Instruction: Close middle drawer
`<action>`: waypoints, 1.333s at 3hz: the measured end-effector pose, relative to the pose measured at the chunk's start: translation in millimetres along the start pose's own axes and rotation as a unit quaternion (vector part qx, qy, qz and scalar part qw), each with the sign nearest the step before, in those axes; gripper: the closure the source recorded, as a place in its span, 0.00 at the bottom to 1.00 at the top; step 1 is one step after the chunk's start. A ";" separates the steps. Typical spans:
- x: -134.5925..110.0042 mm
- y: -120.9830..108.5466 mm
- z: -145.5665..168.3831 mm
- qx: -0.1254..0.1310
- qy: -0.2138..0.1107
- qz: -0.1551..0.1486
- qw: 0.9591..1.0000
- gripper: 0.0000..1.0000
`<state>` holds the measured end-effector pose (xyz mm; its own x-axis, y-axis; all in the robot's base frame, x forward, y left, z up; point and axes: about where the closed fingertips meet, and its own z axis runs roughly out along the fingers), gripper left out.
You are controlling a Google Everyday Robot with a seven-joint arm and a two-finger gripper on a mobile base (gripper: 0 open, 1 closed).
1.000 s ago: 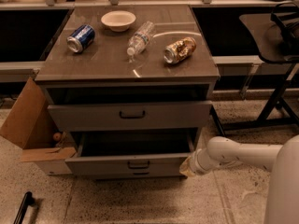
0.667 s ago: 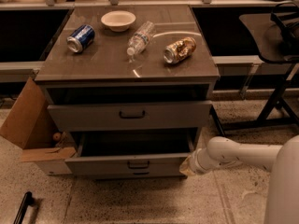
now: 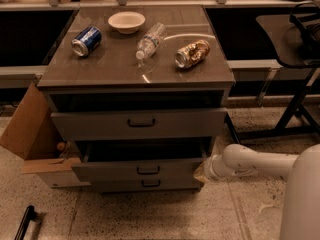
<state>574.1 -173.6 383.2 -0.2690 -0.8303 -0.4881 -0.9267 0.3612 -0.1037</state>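
Observation:
The middle drawer [image 3: 115, 172] is a wide grey drawer pulled partly out of the cabinet, with a low front panel and a small dark pull [image 3: 148, 170]. Its dark box interior [image 3: 145, 151] shows behind the panel. My gripper [image 3: 202, 172], on the white arm [image 3: 260, 164] coming from the right, is at the right end of the drawer's front panel, apparently against it. The taller top drawer front [image 3: 100, 125] with its wider black handle stands a little out above. The lowest drawer front [image 3: 150, 184] sits just below.
On the cabinet top [image 3: 110, 64] lie a blue can [image 3: 86, 40], a white bowl [image 3: 126, 21], a clear plastic bottle [image 3: 150, 40] and a brown can [image 3: 192, 53]. An open cardboard box [image 3: 30, 129] stands at the cabinet's left. A dark table and chair frame [image 3: 295, 49] stand at the right.
The middle drawer front and my gripper have shifted very slightly back toward the cabinet. Everything else is as before.

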 end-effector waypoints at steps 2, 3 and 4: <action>-4.1 -59.7 15.2 0.025 -0.023 0.006 0.999 1.00; -4.2 -60.0 15.1 0.025 -0.023 0.006 0.999 1.00; -5.4 -40.1 -3.4 0.007 -0.031 -0.010 0.999 1.00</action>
<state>611.8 -185.1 393.0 -0.2335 -0.8099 -0.5382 -0.9276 0.3515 -0.1266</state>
